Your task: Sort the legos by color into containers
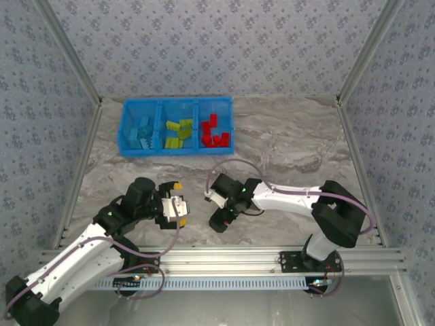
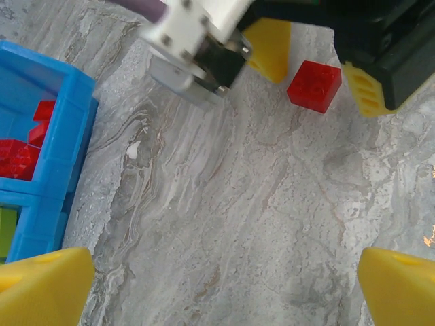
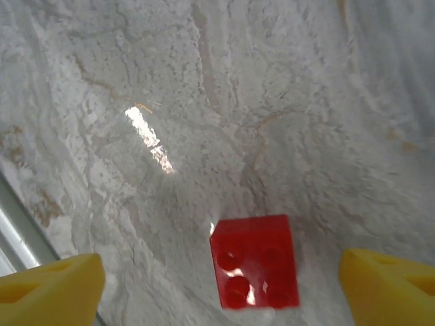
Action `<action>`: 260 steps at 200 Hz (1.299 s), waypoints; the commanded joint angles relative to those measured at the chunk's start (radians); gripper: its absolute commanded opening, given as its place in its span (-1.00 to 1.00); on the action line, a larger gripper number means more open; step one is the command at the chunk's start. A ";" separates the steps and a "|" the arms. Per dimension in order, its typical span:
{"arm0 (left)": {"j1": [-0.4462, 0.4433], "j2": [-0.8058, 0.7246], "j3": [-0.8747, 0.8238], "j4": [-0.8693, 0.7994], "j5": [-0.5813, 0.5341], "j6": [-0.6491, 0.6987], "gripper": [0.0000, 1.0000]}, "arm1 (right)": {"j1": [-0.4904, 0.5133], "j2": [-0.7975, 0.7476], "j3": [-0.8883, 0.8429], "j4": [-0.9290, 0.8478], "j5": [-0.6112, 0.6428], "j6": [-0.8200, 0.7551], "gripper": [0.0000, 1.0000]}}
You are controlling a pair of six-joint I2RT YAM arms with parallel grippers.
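One red lego (image 3: 255, 261) lies studs-up on the marble table, between the yellow fingertips (image 3: 51, 288) of my open right gripper (image 3: 217, 292), which hovers just above it without touching. The left wrist view catches the same red lego (image 2: 314, 85) and the right gripper (image 2: 316, 64) around it. My left gripper (image 2: 221, 288) is open over bare table, left of the right gripper (image 1: 223, 216). The blue containers (image 1: 160, 102) stand at the back: light blue legos (image 1: 141, 130) left, green legos (image 1: 178, 132) middle, red legos (image 1: 215, 132) right.
A corner of the containers (image 2: 64, 156) with red legos inside sits at the left of the left wrist view. The aluminium rail (image 1: 224, 258) runs along the table's near edge, close to both grippers. Patterned walls close in the table.
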 commanded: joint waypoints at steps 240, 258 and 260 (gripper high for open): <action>0.030 0.071 0.124 0.118 -0.291 -0.398 0.98 | -0.401 0.236 0.546 0.393 0.321 -0.076 -0.45; 0.030 0.097 0.136 0.098 -0.309 -0.394 0.98 | -0.421 0.366 0.699 0.349 0.373 -0.087 -0.42; 0.030 0.099 0.137 0.097 -0.311 -0.393 0.98 | -0.424 0.381 0.716 0.338 0.376 -0.087 -0.42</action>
